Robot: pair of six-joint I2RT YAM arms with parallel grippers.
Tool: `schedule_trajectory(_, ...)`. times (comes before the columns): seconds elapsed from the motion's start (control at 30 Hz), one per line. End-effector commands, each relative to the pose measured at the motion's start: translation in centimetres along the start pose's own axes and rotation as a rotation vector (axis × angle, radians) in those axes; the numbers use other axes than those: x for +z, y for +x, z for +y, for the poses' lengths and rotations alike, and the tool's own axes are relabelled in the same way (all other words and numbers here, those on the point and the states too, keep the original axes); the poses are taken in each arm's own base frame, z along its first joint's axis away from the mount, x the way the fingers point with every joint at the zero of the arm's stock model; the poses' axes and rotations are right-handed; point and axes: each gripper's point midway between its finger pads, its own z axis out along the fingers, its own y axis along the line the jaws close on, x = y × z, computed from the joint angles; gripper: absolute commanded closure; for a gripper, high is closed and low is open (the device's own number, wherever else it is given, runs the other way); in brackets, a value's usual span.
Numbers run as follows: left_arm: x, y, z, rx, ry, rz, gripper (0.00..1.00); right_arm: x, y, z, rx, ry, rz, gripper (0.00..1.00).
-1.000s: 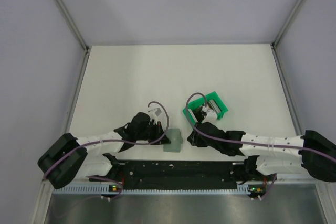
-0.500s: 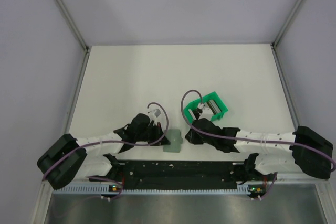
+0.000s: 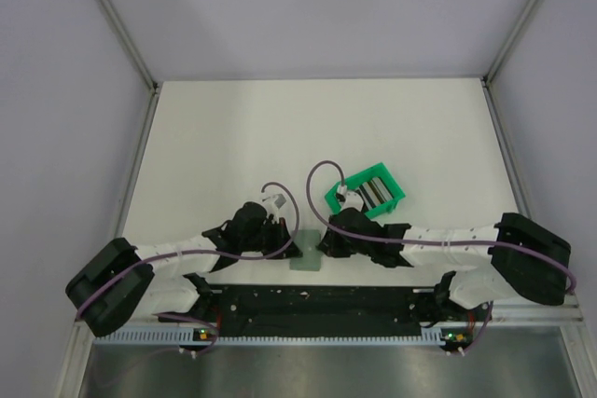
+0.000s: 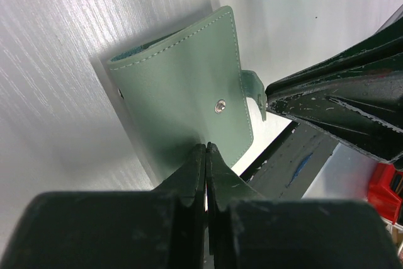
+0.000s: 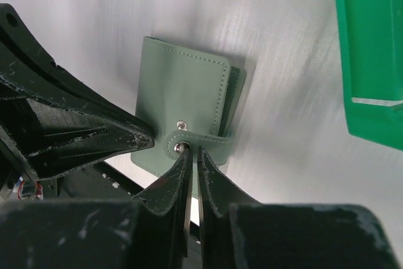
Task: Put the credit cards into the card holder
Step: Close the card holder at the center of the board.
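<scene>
Right end effector [image 5: 191, 153] shut, tips pushing on the snap tab [image 5: 208, 137] of the card holder [image 5: 182, 89], lower centre of frame; left end effector [image 4: 206, 149] clenched, tips touching the opposite edge. Right's nearer.

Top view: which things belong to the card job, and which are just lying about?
Job: card holder, closed; left claw pressing it; right claw pushing its snap strap; likely cards in the bin.
Lying about: green bin itself.
</scene>
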Motion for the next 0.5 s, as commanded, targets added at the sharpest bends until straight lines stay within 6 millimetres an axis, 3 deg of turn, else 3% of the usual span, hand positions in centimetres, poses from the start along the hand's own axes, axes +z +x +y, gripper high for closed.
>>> schedule_trajectory(0.0, -0.11, 0.07, 0.24, 0.02, -0.007, -0.006, 1.0, 0.27, -1.97, 3.01, 0.012, -0.079, -0.04, 0.94)
schedule_trajectory(0.47, -0.03, -0.36, -0.31, 0.036, 0.002, -0.007, 1.0, 0.75, -1.78, 2.82, 0.001, -0.065, -0.031, 0.94)
